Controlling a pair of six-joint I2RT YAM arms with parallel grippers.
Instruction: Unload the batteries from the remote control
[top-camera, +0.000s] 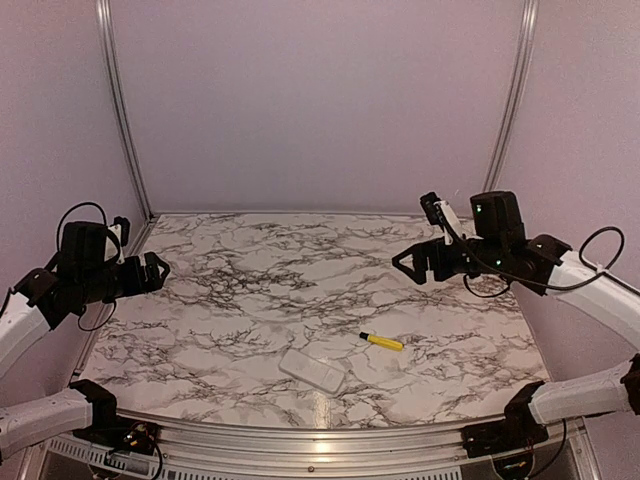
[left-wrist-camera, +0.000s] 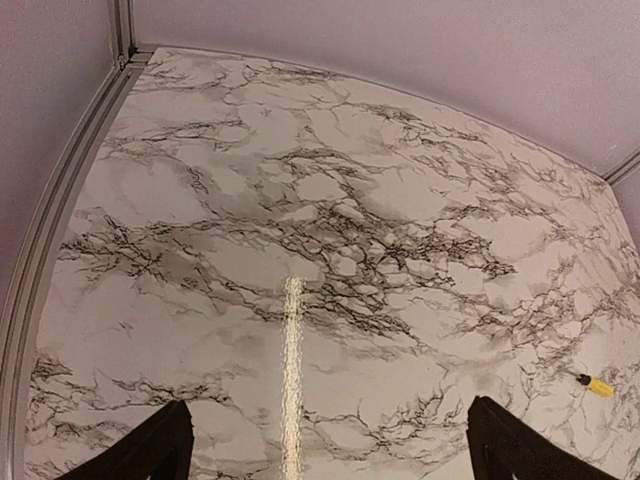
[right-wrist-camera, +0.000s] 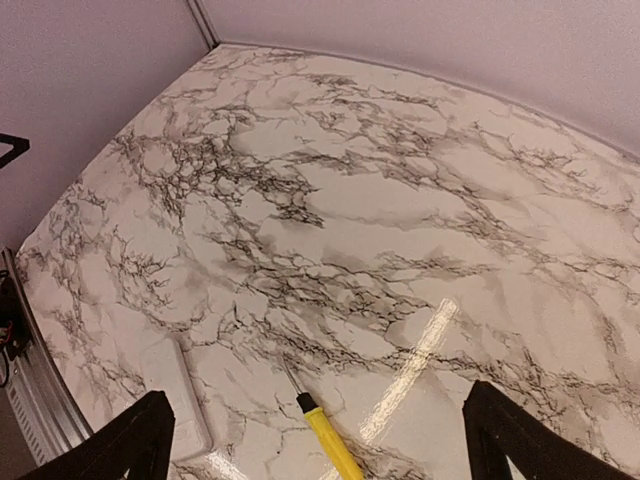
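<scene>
The white remote control (top-camera: 313, 370) lies flat near the front edge of the marble table (top-camera: 250, 290), its plain face up; the right wrist view shows it at the lower left (right-wrist-camera: 178, 395). The batteries are hidden. My left gripper (top-camera: 158, 270) hovers open above the table's left side, its dark fingertips (left-wrist-camera: 150, 450) wide apart over bare marble. My right gripper (top-camera: 405, 262) hangs open above the right side, well behind the remote, with nothing between its fingers (right-wrist-camera: 500, 430).
A yellow-handled screwdriver with a black collar (top-camera: 381, 341) lies just right of and behind the remote, also seen in the right wrist view (right-wrist-camera: 330, 445) and far right in the left wrist view (left-wrist-camera: 597, 385). Walls enclose the table's back and sides.
</scene>
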